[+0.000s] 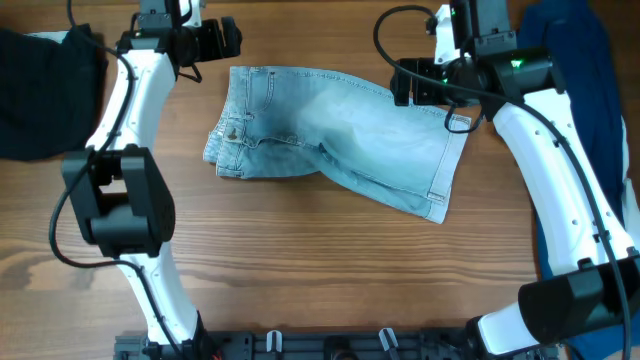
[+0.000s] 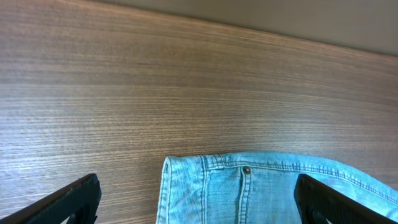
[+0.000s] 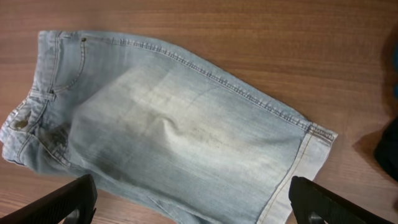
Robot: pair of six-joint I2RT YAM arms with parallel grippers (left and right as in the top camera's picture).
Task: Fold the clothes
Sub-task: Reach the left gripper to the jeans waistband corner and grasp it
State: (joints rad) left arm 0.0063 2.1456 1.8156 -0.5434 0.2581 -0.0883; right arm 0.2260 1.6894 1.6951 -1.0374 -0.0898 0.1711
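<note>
Shorts [image 1: 330,140] laid on counter [image 1: 300,250], waist toward 9 o'clock. Left tool [image 2: 196,190], right tool [image 3: 193,193] both held spread.

We log the shorts [image 1: 330,140] as faded light-blue denim cloth, matt, with raised stitched seams. A small dull metal rivet [image 2: 247,169] sits at the waistband. The surface [image 1: 300,250] is brown wood grain, smooth, low sheen. The left arm shell [image 1: 125,90] is white glossy plastic. On the left gripper [image 2: 196,180], the fingers [image 2: 71,202] are matt black.

Faded light-blue denim shorts [image 1: 335,140], folded leg over leg, flat mid-table, waist left
</note>
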